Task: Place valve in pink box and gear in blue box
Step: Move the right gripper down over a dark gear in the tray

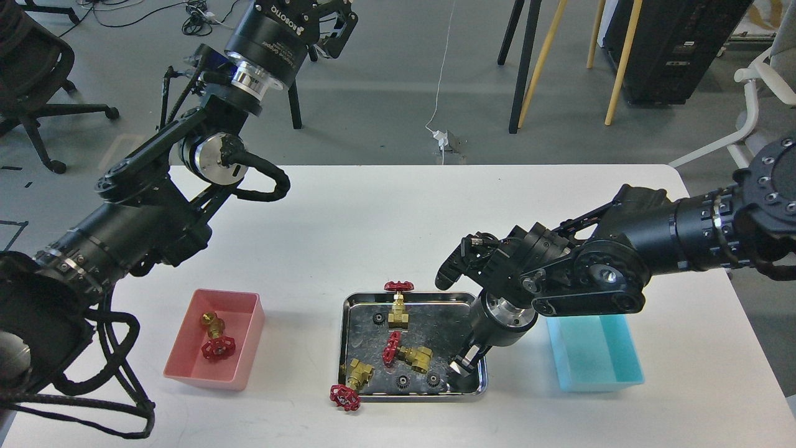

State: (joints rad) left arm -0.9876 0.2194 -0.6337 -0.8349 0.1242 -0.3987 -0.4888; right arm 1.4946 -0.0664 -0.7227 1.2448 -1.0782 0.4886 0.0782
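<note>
Right gripper [462, 365] in steel tray [349, 311], just beside gear [434, 378].

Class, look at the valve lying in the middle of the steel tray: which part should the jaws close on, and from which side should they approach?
Grip the brass body of the middle valve, coming down from above. It lies on its side on the steel tray, so the body is exposed on top, while its red handwheel stands on edge at the left. The body's squarish sides probably give the jaws a firmer hold than the thin spoked wheel.

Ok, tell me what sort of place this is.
Probably a robotics lab or workshop. Loose cables trail over a bare grey floor, a rolling office chair stands aside, and the white table holds a steel tray of sorting parts.
</note>
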